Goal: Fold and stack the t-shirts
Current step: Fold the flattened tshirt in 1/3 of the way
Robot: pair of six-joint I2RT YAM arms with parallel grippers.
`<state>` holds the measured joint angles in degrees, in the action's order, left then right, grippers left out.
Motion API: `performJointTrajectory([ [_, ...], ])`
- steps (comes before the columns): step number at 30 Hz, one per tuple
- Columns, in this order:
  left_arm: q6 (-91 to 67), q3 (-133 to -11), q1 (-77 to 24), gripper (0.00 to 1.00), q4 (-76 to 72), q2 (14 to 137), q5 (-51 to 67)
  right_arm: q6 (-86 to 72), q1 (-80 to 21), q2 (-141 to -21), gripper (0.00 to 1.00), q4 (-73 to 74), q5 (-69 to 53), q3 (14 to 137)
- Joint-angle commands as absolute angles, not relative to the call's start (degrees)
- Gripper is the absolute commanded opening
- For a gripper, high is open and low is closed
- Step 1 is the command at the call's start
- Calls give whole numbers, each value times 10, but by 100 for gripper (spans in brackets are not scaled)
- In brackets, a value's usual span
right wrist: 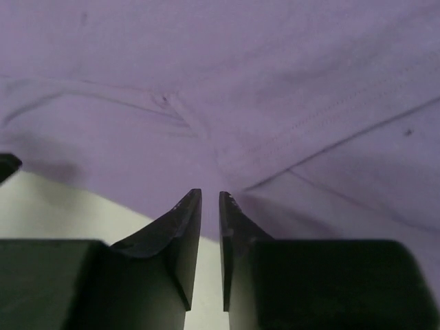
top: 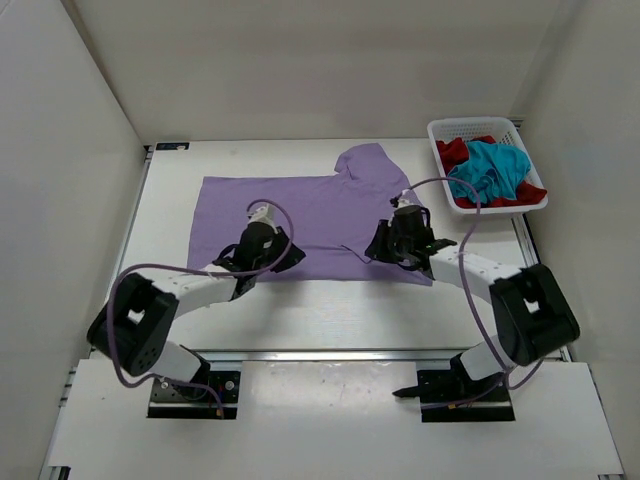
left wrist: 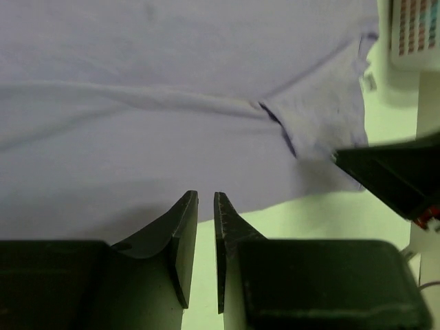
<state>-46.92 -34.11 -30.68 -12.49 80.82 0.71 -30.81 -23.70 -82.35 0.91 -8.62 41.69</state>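
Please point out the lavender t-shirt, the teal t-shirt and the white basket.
lavender t-shirt (top: 320,205): top view, middle of its body.
teal t-shirt (top: 490,168): top view, bunched cloth.
white basket (top: 472,123): top view, far rim.

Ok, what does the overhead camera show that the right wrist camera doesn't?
Only overhead: the white lattice basket at the far right corner, holding a red t-shirt and a teal t-shirt, plus the left arm and the whole outline of the lavender t-shirt. Only the right wrist: the stitching up close, and the right hand with fingers a narrow slit apart at the shirt's near edge. Both: the lavender t-shirt, the white table and the right hand.
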Motion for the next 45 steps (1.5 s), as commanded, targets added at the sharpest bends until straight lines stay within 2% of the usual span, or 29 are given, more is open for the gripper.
performJointTrajectory([
  [1,-467,-374,-344,26,-155,852,8,-309,-240,-874,17,-56,-86,447],
  [6,-467,-399,-370,25,-178,908,21,-314,-250,-894,25,-60,-66,443],
  [13,-478,-378,-369,26,-202,920,24,-340,-238,-882,26,-74,-56,399],
  [29,-473,-353,-359,26,-208,914,18,-350,-223,-940,25,-85,-86,439],
  [32,-465,-345,-358,26,-210,904,13,-347,-219,-943,14,-88,-90,446],
  [37,-472,-340,-357,26,-208,897,17,-334,-222,-960,2,-68,-84,485],
  [45,-471,-348,-360,26,-200,894,19,-304,-238,-1043,0,12,-51,628],
])
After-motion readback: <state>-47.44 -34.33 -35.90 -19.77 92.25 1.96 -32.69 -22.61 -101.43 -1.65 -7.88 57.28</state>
